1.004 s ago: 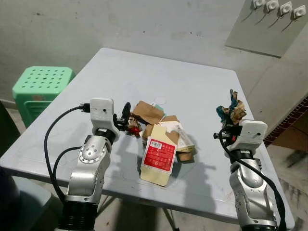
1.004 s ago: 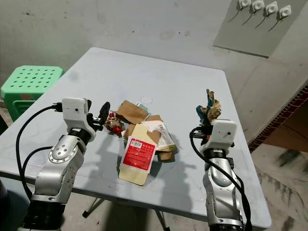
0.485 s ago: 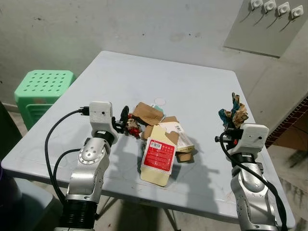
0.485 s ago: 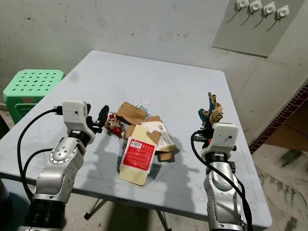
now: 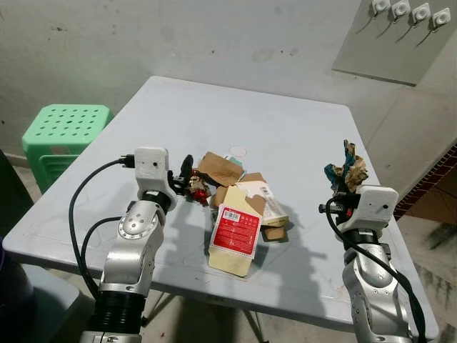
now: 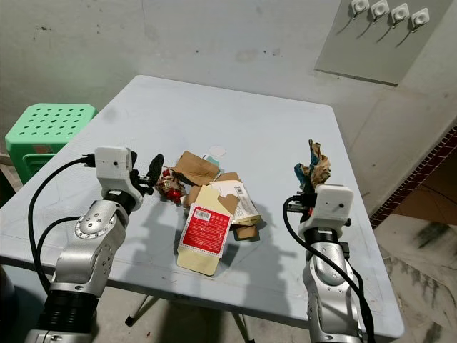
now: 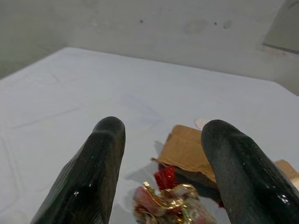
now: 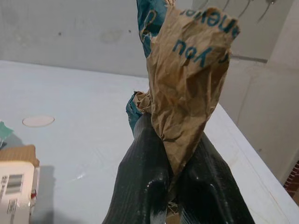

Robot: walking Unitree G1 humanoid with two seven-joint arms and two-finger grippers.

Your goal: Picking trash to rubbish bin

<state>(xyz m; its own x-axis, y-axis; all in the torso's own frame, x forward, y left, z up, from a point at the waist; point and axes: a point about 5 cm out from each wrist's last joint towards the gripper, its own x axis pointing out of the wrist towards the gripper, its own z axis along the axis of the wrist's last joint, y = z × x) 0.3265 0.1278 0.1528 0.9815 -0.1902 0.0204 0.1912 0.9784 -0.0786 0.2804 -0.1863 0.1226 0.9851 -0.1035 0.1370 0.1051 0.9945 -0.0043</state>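
A green stool (image 5: 63, 128) stands beside the counter (image 5: 285, 136). Mid-counter lies the trash pile (image 5: 239, 207). My left gripper (image 7: 161, 186), jaws wide, is near its red foil wrapper (image 7: 168, 205). My right gripper (image 8: 175, 179) pinches crumpled brown paper (image 8: 189, 74), raised.

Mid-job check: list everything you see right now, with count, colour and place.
Table: one, pale grey, in front of the robot.
Stool: one, green, left of the table.
Red pouch: one, red and tan, near edge of the table.
Cardboard scraps: several, brown, mid-table pile.
White packet: one, in the pile.
Foil wrapper: one, red and gold, at the pile's left end.
White disc: one, beyond the pile.
Paper wad: one, brown and teal, held up.
Left gripper: open and empty.
Right gripper: shut on the wad.
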